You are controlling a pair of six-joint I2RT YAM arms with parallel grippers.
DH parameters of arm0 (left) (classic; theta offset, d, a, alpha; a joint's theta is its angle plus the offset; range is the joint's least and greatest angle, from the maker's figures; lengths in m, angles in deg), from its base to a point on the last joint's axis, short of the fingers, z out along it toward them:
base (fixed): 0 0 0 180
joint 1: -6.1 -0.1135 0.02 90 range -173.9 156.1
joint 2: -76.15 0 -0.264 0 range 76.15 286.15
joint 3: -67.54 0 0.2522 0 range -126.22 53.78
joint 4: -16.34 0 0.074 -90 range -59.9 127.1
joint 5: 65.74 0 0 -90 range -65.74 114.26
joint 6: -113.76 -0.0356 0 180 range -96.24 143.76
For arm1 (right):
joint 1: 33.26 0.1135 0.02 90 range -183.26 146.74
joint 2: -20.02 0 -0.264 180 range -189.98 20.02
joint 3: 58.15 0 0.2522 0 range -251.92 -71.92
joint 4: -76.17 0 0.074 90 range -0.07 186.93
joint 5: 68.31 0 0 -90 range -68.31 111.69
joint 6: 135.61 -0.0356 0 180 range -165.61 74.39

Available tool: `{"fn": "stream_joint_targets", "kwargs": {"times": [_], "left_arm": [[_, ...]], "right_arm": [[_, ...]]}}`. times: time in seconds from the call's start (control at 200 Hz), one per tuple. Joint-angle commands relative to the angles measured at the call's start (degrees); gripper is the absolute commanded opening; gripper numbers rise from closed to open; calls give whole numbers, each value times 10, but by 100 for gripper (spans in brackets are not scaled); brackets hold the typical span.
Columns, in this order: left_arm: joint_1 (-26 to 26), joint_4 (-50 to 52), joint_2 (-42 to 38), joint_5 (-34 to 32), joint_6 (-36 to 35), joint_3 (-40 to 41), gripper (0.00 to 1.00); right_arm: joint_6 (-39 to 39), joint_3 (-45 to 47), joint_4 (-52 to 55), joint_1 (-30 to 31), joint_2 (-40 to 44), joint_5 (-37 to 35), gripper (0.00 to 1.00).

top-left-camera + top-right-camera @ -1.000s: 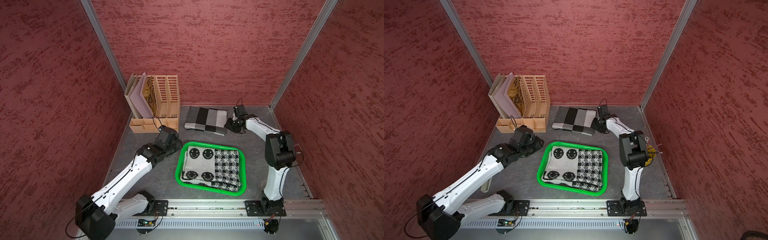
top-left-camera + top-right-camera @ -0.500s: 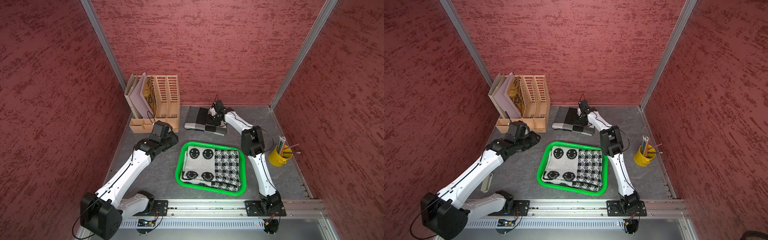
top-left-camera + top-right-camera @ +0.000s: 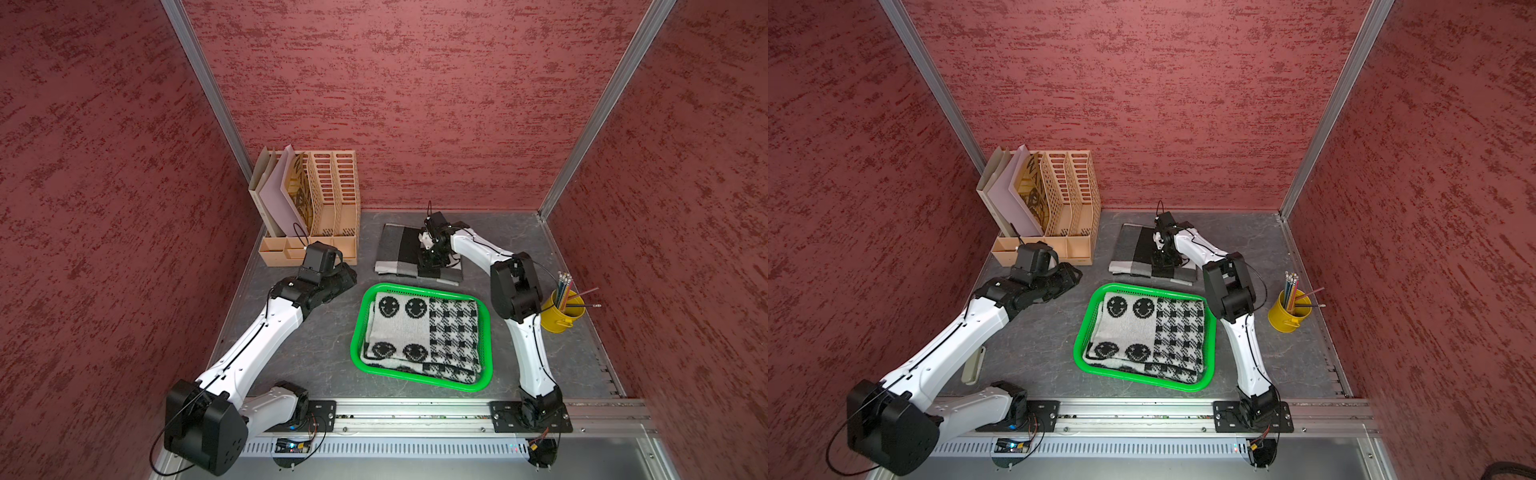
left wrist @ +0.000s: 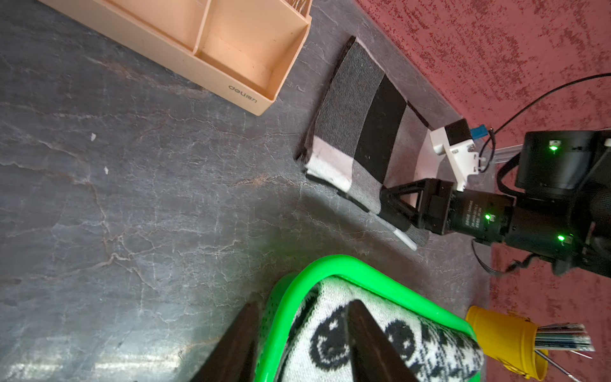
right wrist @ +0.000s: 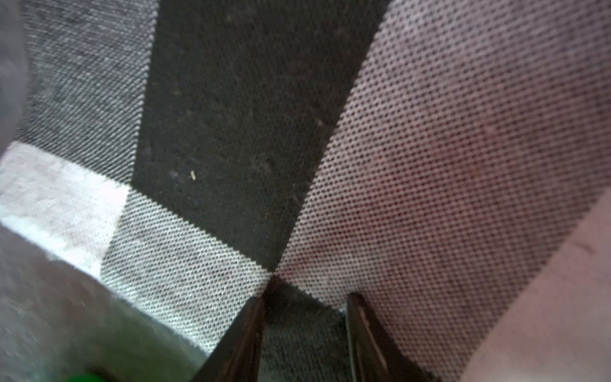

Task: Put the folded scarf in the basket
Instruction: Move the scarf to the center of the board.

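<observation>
While a smiley scarf point(image 3: 395, 328) is already lying flat inside the basket point(image 3: 415, 289), covering nearly all of its floor, the grey-and-black scarf point(image 3: 395, 249) is lying folded on the table point(image 3: 316, 353) just behind the basket's far rim, with a sliver of table between; so, by my reading, the job is sitting at the grasp, with lifting, carrying and laying down all left to do; the right gripper point(image 5: 305, 297) is poising over that scarf's near edge, its jaws standing partly spread with cloth showing between them; the close view is blurring there, so the tips may be touching the weave, yet nothing is looking pinched; the left gripper point(image 4: 302, 304) is hovering by the basket's far left corner, jaws spread and holding nothing.

As for room, the scarf is sitting hemmed in; the back wall point(image 3: 415, 124) is running close behind it, the file organizer point(image 3: 332, 195) is standing to its left with a strip of bare table between, and the right arm's elbow point(image 3: 515, 286) is hanging beside the basket's right edge, near the yellow pencil cup point(image 3: 559, 320); the short path forward over the rim is looking clear, provided the cloth is rising above the rim first; the widest bare table is lying left of the basket.
</observation>
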State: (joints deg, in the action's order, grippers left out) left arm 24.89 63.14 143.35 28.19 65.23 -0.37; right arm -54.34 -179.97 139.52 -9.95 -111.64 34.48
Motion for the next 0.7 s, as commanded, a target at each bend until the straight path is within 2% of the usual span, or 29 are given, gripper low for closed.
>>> {"fn": "stream_joint_targets", "kwargs": {"times": [0.0, 0.2, 0.306, 0.366, 0.411, 0.466, 0.521, 0.596, 0.696], "left_arm": [[-10, -34, 22, 12, -19, 6, 52], [-20, -93, 115, 45, -66, -24, 66], [-24, -114, 178, 53, -93, -60, 71], [-25, -132, 209, 64, -103, -79, 75], [-26, -142, 240, 78, -113, -100, 77], [-25, -151, 280, 98, -127, -130, 78], [-22, -154, 320, 112, -142, -166, 79], [-14, -136, 376, 104, -170, -224, 80], [-2, -119, 443, 93, -201, -293, 82]], "right_arm": [[35, 60, 26, -1, 27, -21, 45], [43, 115, -20, 1, 84, 6, 44], [38, 141, -45, 2, 134, -9, 44], [27, 150, -54, 0, 162, -34, 48], [14, 162, -73, -5, 188, -49, 54], [-9, 188, -109, -20, 222, -58, 63], [-38, 219, -148, -46, 252, -33, 69], [-83, 247, -183, -89, 273, 2, 71], [-123, 246, -170, -138, 251, 13, 72]]}}
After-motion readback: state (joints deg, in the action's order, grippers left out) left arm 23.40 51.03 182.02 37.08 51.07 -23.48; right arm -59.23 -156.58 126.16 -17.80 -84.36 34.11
